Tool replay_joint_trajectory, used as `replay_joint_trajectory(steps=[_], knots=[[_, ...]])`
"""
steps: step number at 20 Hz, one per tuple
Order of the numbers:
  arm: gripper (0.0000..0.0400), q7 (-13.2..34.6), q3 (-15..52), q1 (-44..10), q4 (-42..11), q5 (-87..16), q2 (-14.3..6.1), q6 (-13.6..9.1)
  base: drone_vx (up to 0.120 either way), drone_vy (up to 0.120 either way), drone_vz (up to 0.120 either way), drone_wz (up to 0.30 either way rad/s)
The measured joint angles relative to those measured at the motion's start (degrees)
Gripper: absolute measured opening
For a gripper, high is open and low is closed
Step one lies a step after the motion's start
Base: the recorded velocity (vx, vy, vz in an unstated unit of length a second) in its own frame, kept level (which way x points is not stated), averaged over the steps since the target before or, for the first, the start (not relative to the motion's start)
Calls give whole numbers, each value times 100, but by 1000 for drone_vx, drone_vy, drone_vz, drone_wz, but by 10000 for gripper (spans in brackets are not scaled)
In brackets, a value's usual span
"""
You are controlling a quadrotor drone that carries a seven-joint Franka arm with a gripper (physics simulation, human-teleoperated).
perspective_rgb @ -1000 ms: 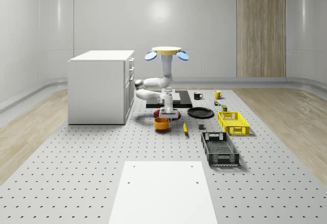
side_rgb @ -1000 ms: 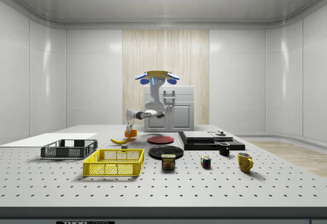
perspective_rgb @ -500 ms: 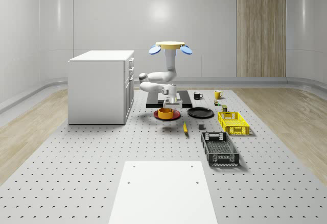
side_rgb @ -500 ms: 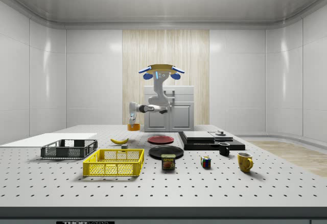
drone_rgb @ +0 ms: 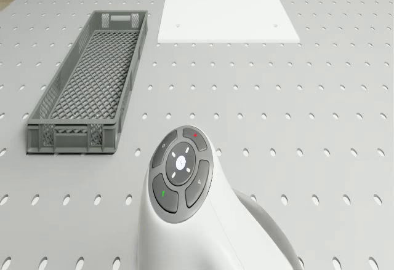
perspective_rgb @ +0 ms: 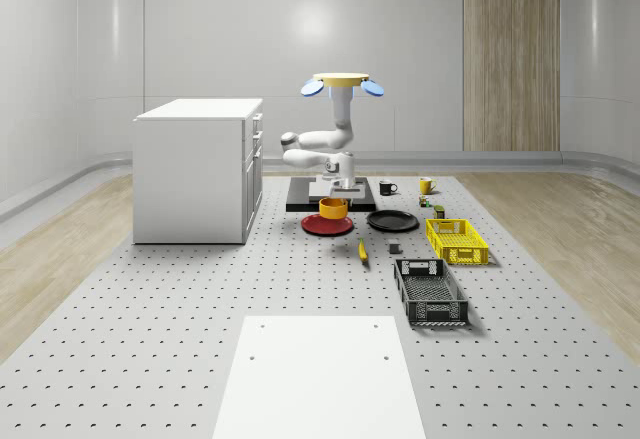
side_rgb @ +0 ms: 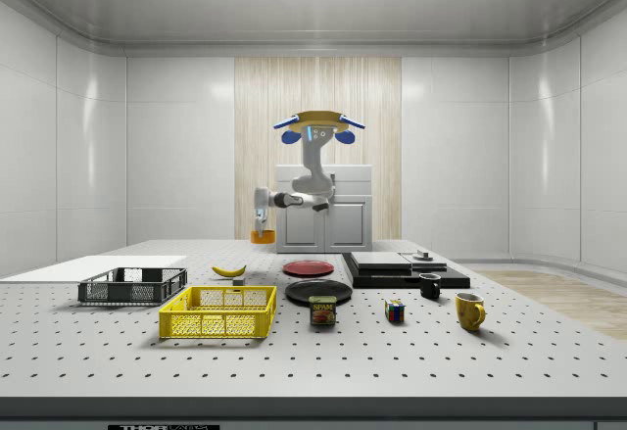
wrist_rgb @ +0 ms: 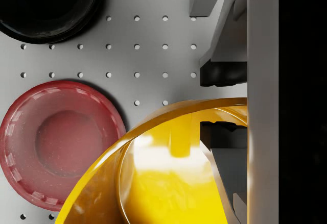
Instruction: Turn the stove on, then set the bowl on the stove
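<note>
Orange bowl upright, airborne near black stove.

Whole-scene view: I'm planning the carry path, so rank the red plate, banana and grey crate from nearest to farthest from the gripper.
1. Red plate, just below the gripper that holds the orange bowl.
2. Banana, further toward the camera on the table.
3. Grey crate, farthest, toward the view's right front.

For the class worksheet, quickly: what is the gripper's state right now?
Gripper: jaws shut on the rim of the glossy orange bowl, held in the air.
</note>
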Motion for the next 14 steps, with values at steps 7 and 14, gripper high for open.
replay_joint_trajectory(steps=[7,14], knots=[[100,11,12,-13,1,19,-30,27,-120,0,0,0],[100,21,19,-25,3,33,-59,53,-120,0,0,0]])
